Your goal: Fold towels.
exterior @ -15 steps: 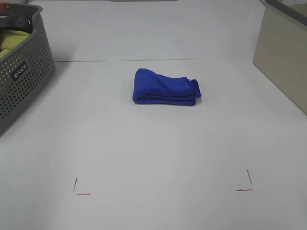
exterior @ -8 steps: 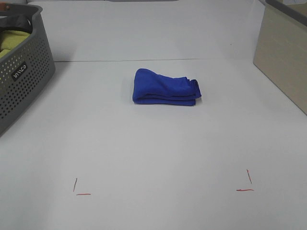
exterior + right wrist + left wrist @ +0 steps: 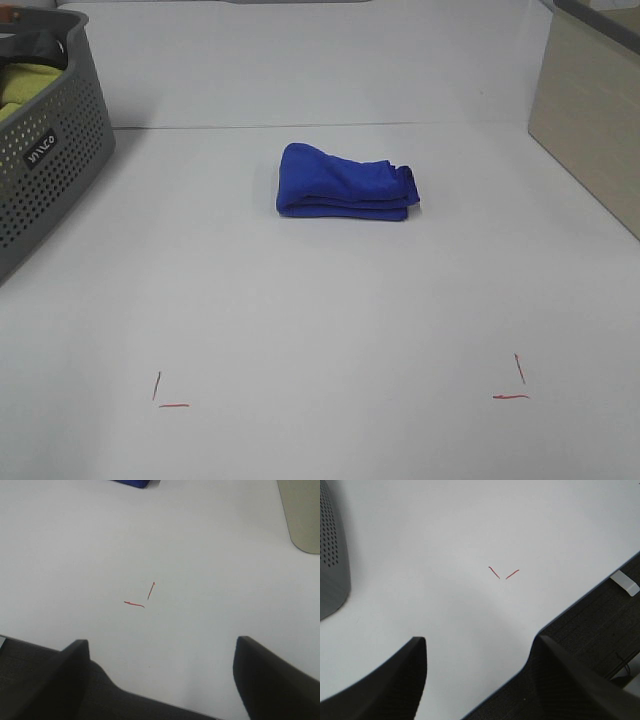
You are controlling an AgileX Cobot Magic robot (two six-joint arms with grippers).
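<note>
Nothing moved since earlier frames | towel [image 3: 346, 182] folded, upper centre of table [image 3: 320, 300], tag unseen | left hand [image 3: 480, 680] and right hand [image 3: 162, 675] wide, empty | folding looks finished

In the exterior high view neither arm shows. The grey perforated basket [image 3: 45, 170] is cut off by the left edge, and the yellow-green cloth [image 3: 25, 88] inside it shows only in part behind the rim. The beige box [image 3: 590, 115] runs off the right edge. The folded blue towel [image 3: 345, 182] hides its own inner layers.

In the right wrist view only a corner of the towel [image 3: 131, 482] shows at the picture's edge. The left hand [image 3: 480, 680] and right hand [image 3: 162, 680] show only dark, blurred fingers, cut off by the frame.
</note>
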